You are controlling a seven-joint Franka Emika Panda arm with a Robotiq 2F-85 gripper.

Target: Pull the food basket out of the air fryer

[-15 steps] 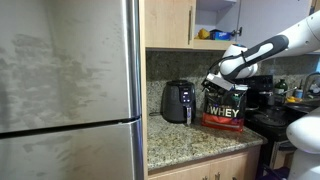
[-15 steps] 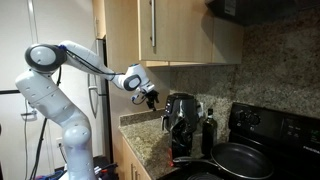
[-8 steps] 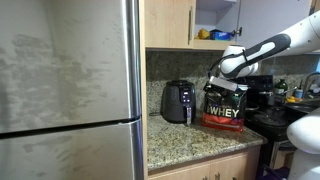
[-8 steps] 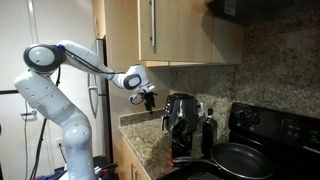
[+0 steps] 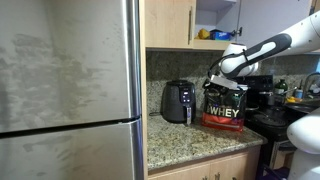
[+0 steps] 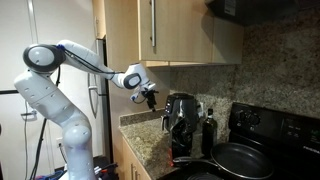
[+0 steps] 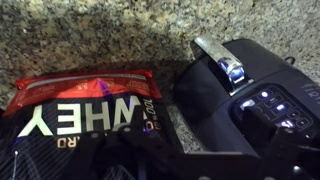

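Observation:
The air fryer (image 5: 178,101) is a small black egg-shaped appliance on the granite counter, left of the black-and-red WHEY bag (image 5: 224,106). Its food basket (image 5: 185,112) forms the lower front and sits pushed in. In the wrist view the air fryer (image 7: 250,105) fills the right side, with lit buttons on top. The basket's silver handle (image 7: 222,60) sticks out towards the granite. My gripper (image 5: 212,81) hangs above the gap between fryer and bag, touching neither. Its dark fingers (image 7: 270,135) look open with nothing between them. The gripper (image 6: 150,97) also points down in an exterior view.
A steel fridge (image 5: 70,90) fills the left. The WHEY bag (image 7: 85,115) stands close beside the fryer. A black stove (image 6: 245,155) lies beyond the bag. Wall cabinets (image 6: 150,30) hang overhead.

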